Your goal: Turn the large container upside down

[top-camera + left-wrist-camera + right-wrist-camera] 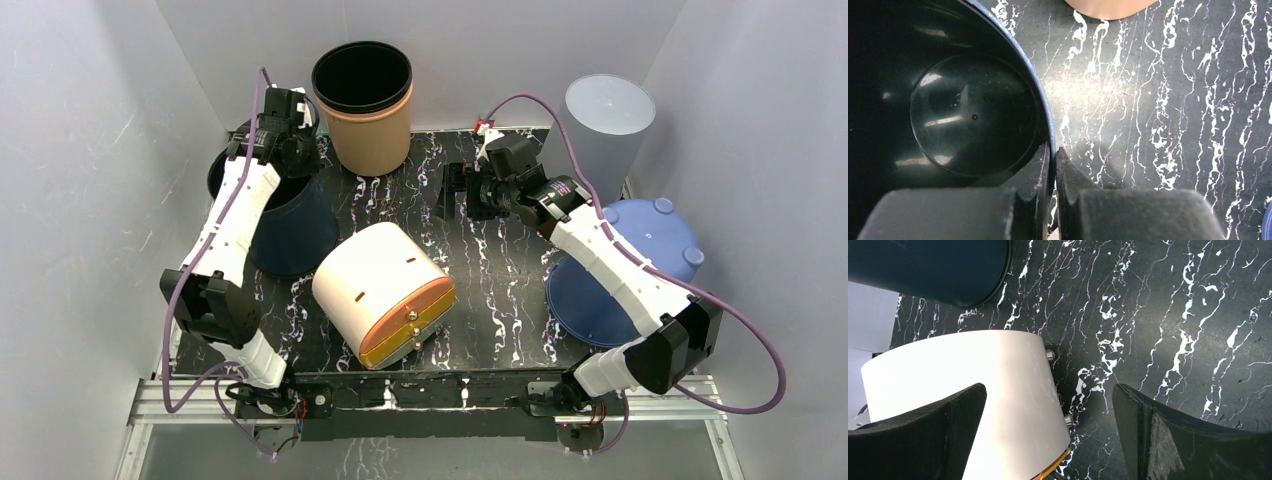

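Note:
The large dark navy container (295, 235) stands at the left of the marble mat with its mouth up. In the left wrist view I look down into it (973, 117). My left gripper (298, 160) is shut on its thin rim (1044, 107), one finger inside the wall and one outside (1053, 152). My right gripper (447, 190) is open and empty, hovering over the mat at the back right of centre. In the right wrist view its fingers (1048, 395) spread wide above the white drum's edge, and the navy container (933, 270) is at the upper left.
A white drum with a gold lid (385, 290) lies on its side at mid-front. A tan bin with a black rim (365, 100) stands at the back. A blue upturned tub (650, 235) and a pale translucent bin (610, 115) are at the right. Walls close in on both sides.

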